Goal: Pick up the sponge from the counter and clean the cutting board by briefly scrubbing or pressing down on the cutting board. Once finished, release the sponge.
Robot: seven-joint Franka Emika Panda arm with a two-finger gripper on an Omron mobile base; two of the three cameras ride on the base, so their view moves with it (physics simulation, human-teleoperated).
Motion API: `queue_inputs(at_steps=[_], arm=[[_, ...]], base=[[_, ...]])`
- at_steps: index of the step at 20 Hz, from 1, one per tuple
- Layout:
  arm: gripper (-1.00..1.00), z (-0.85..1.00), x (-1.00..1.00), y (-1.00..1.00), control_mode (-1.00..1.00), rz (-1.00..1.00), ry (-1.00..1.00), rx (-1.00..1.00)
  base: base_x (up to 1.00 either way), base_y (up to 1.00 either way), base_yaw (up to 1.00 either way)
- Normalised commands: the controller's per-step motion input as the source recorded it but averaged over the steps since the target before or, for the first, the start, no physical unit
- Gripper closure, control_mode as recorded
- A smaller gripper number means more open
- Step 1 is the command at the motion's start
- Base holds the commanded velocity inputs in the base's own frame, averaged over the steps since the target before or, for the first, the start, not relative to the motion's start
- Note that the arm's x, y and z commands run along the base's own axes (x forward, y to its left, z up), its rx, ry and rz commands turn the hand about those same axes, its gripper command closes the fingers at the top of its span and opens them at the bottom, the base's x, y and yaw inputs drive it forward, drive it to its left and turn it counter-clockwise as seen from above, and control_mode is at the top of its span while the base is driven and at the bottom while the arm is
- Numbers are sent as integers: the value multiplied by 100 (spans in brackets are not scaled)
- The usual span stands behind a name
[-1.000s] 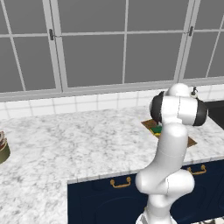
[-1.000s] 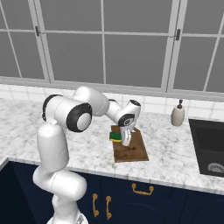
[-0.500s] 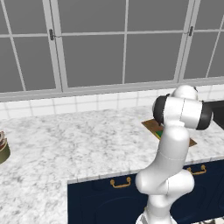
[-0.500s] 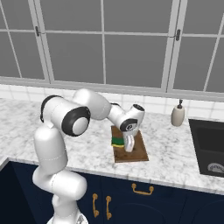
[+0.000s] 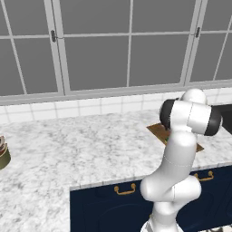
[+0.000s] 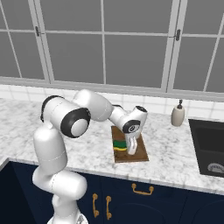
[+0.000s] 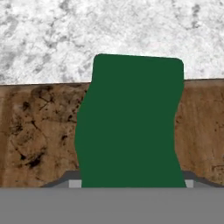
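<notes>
Counter point(image 6: 175, 153): white marble slab with grey veining, running under the windows above navy cabinets with gold handles

Cutting board point(image 6: 141, 154): brown wooden board lying flat near the counter's front edge in the right base view; also showing in the left base view point(image 5: 159, 131)

Soap dispenser point(image 6: 177, 115): beige bottle standing at about 2 o'clock from the board, near the backsplash

Sink point(image 6: 210, 146): dark basin sitting at 3 o'clock from the board

Round container point(image 5: 2, 154): sitting at the left edge, left base view
</notes>
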Motion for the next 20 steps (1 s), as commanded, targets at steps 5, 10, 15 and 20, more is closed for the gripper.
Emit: queue_inputs(at_steps=[5, 10, 15, 20], arm=[[100, -67, -100, -28, -100, 0, 3, 0], [100, -14, -76, 5, -100, 0, 0, -1], [100, 39, 2, 89, -100, 0, 0, -9], [100, 6, 13, 100, -100, 1, 3, -7]], base=[[0, 0, 0], [0, 0, 0], [0, 0, 0], [0, 0, 0]])
